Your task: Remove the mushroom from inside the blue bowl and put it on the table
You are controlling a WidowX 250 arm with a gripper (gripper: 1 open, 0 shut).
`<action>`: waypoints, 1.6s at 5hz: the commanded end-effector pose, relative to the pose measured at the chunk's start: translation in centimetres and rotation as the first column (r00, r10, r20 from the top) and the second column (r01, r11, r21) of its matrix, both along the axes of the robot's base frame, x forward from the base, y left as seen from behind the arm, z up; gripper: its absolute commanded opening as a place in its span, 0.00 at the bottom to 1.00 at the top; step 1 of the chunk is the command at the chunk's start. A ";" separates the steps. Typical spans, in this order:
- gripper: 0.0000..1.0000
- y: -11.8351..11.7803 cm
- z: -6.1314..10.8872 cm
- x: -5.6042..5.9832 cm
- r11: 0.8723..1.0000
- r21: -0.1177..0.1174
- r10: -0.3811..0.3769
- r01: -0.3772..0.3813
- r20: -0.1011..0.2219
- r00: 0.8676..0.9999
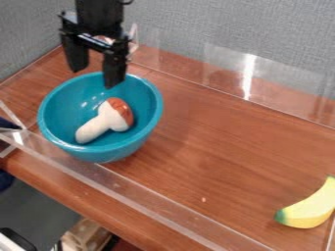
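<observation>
Gripper (94, 59) hangs over bowl's (59, 127) far rim, jaws apart and empty, lined up to descend. Mushroom (104, 120) lies inside bowl, near table's (222, 147) left edge.

1. The arm above the gripper (93, 61) is cut off by the top edge.
2. The banana (309, 206) is clipped by the right edge.
3. The underside of the mushroom (105, 118) is hidden against the bowl (78, 142).
4. The table (222, 137) is cropped at the right.
</observation>
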State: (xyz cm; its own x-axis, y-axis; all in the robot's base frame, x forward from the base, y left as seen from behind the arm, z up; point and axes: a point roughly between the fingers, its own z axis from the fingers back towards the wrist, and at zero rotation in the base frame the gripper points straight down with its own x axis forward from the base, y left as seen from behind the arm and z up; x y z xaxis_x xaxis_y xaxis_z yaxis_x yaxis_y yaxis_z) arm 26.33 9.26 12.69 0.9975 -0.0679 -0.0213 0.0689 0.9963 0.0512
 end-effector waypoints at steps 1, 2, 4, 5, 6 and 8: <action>1.00 1.4 0.4 0.0 0.998 0.052 0.024 -0.026 0.039 0.999; 1.00 1.7 -0.1 0.1 0.998 0.060 0.033 -0.035 0.029 0.999; 1.00 2.2 -1.2 0.5 0.996 0.073 0.054 -0.055 0.017 0.998; 1.00 2.5 -1.7 0.7 0.995 0.080 0.064 -0.065 0.014 0.998; 1.00 2.8 -2.6 1.0 0.993 0.088 0.075 -0.076 0.015 0.997; 1.00 2.9 -4.0 1.3 0.992 0.094 0.086 -0.086 0.002 0.996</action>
State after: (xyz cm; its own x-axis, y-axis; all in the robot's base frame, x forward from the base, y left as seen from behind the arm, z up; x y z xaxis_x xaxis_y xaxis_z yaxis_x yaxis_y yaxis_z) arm 27.49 11.78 7.80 0.9984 0.0138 -0.0554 -0.0065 0.9914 0.1306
